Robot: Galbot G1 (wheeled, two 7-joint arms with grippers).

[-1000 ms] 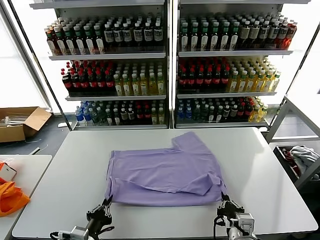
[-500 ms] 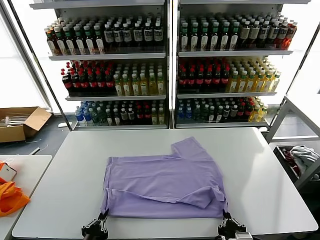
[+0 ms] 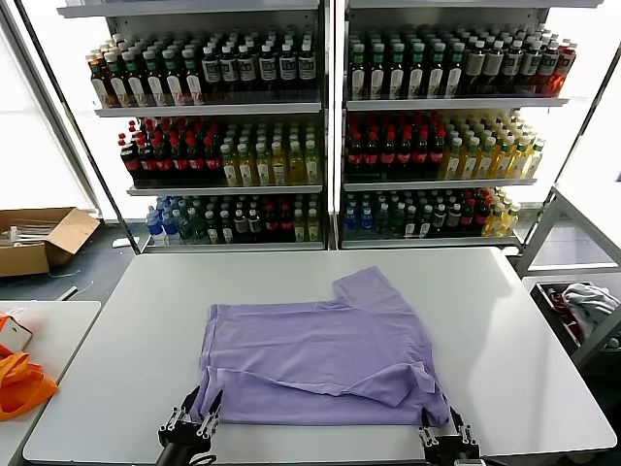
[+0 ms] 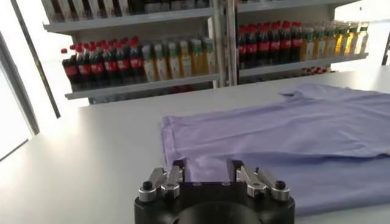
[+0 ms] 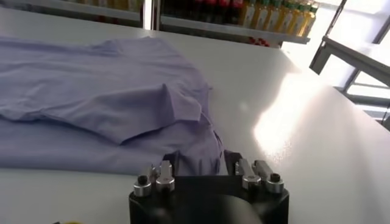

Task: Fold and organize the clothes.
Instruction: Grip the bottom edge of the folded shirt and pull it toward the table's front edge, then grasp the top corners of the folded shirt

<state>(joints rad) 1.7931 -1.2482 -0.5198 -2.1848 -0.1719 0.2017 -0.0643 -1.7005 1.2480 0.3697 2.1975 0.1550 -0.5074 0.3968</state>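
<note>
Item: lavender T-shirt [image 3: 315, 345] — lying part-folded mid-table [image 3: 524, 330]. Left gripper [image 3: 192, 413] and right gripper [image 3: 439, 424] are sitting at its near corners, jaws parted, holding nothing. Next: regrasping for another fold.

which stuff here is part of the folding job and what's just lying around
Job:
lavender T-shirt, part-folded on the white table
left pincer and right pincer, both open at its near corners

Lying about:
drink bottle shelves
cardboard box
orange bag
</note>
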